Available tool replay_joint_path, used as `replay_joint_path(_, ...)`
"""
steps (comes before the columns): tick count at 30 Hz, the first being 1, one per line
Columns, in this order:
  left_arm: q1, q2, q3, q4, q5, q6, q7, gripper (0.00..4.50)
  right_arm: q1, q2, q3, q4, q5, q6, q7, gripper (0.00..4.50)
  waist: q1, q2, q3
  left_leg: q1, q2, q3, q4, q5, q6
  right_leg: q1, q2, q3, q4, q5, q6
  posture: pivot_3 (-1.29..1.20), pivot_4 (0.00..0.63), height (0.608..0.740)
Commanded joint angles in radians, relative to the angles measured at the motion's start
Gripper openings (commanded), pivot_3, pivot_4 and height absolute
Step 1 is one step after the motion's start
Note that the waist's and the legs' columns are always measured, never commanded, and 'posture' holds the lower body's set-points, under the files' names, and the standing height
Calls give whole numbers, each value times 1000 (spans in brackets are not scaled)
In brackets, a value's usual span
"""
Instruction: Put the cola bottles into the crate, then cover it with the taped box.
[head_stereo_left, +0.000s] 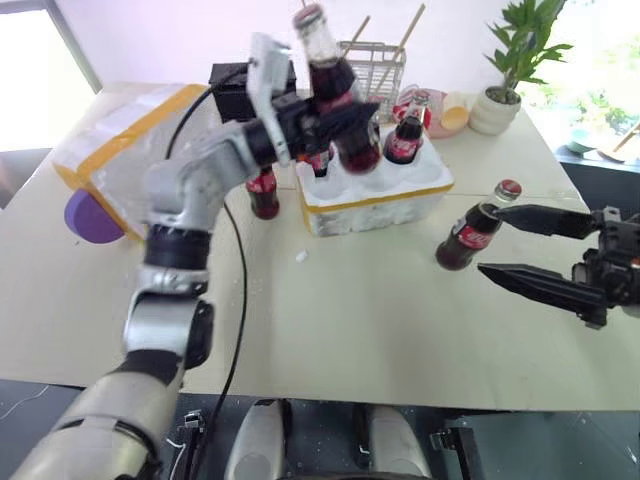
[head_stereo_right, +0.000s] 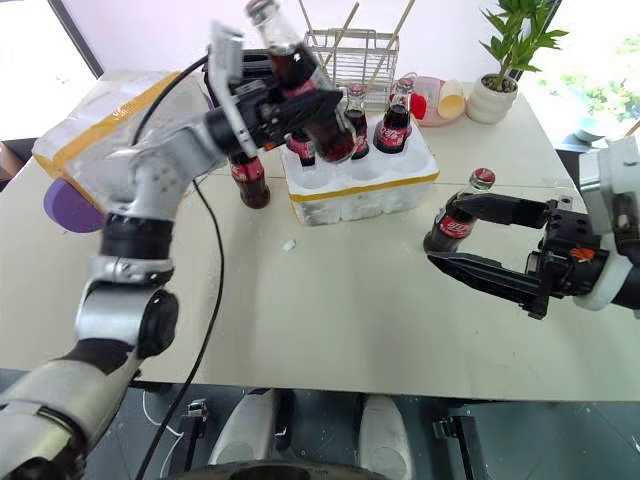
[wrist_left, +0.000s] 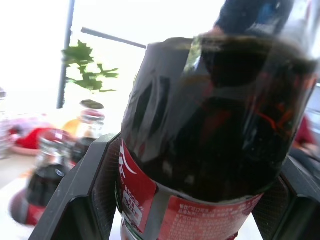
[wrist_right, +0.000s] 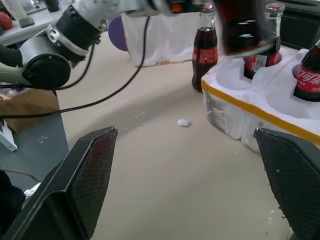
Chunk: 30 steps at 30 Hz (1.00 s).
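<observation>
Right gripper (head_stereo_right: 432, 246): fingers apart, empty, held above the surface. Left gripper (head_stereo_left: 345, 120): fingers clamped on a raised bottle (head_stereo_left: 335, 90) over the crate (head_stereo_left: 375, 195); glass judged heavy, slick, breakable, best gripped mid-body

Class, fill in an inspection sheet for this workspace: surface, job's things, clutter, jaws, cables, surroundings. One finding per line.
Surface: beige table, a white crumb near the crate.
Job's things: crate holds bottles; one cola bottle stands beside it, another nearer the right arm; taped box at the table's left.
Clutter: wire rack, potted plant, purple disc, black box.
Jaws: left gripper grips a raised bottle above the crate; right gripper open and empty.
Cables: black cable along the left arm.
Surroundings: bright windows.
</observation>
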Motion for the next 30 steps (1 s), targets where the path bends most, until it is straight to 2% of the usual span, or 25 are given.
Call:
replay_joint_path(1, -109, -60, -35, 187, 115, -191, -20, 2821, 4, 14, -24, -28, 12, -29, -38, 4500, 5, 0, 1, 0, 0, -1, 0, 0, 0, 0, 1, 0, 0, 0, 0, 0, 150, 740)
replay_joint_path(5, -157, -126, -106, 399, 248, -332, -66, 2821, 34, 37, -47, -54, 35, -31, -85, 4500, 5, 0, 1, -8, 0, -1, 1, 0, 0, -6, 1, 0, 0, 0, 0, 0, 150, 740)
replay_joint_path(10, -177, -185, -99, 576, 331, -460, -35, 2821, 67, 59, -44, -81, 52, -46, -136, 4500, 9, -1, 1, -11, 0, -1, 2, 0, 0, -9, 0, 0, 0, 3, 4, 0, 150, 740)
replay_joint_path(18, -185, -238, -105, 728, 453, -582, 50, 2821, 40, 47, 7, -57, 63, -67, -181, 4500, 4, -1, 1, -10, 0, -1, 2, 0, 0, -10, 0, 0, 0, 3, 5, 0, 150, 740)
replay_joint_path(20, -191, -246, -98, 738, 463, -587, 61, 3861, 21, 41, 32, -46, 58, -73, -186, 4500, 5, -1, 1, -10, 0, -1, 2, 0, 0, -10, 0, 0, 0, 3, 5, 0, 150, 740)
replay_joint_path(21, -194, -247, -93, 734, 463, -586, 58, 4171, 14, 39, 41, -42, 56, -75, -187, 4500, 5, -1, 1, -11, 0, -1, 2, 0, 0, -10, 0, 0, 0, 3, 5, 0, 150, 740)
replay_joint_path(22, -195, -242, -86, 719, 457, -577, 41, 4471, 9, 38, 48, -39, 55, -76, -186, 4500, 6, -1, 1, -11, 0, -1, 2, 0, 0, -10, 0, 0, 0, 3, 5, 0, 150, 740)
replay_joint_path(25, -175, -209, -73, 632, 438, -540, -21, 4471, 1, 34, 57, -32, 56, -77, -180, 4500, 6, -1, 1, -11, 0, -1, 3, 0, 0, -9, 0, 0, 1, 3, 5, 0, 150, 740)
replay_joint_path(27, -125, -170, -68, 492, 407, -483, -82, 4471, 0, 34, 64, -30, 50, -79, -178, 4500, 2, -1, 1, -11, 0, -1, 3, 0, 0, -9, 0, 0, 1, 3, 4, 0, 150, 740)
replay_joint_path(30, 46, -62, -46, 58, 271, -252, -183, 4471, 4, 36, 71, -32, 46, -81, -177, 4500, -10, 0, 0, -10, 1, 0, 2, 0, 0, -10, 0, 1, 3, 4, 5, 0, 150, 740)
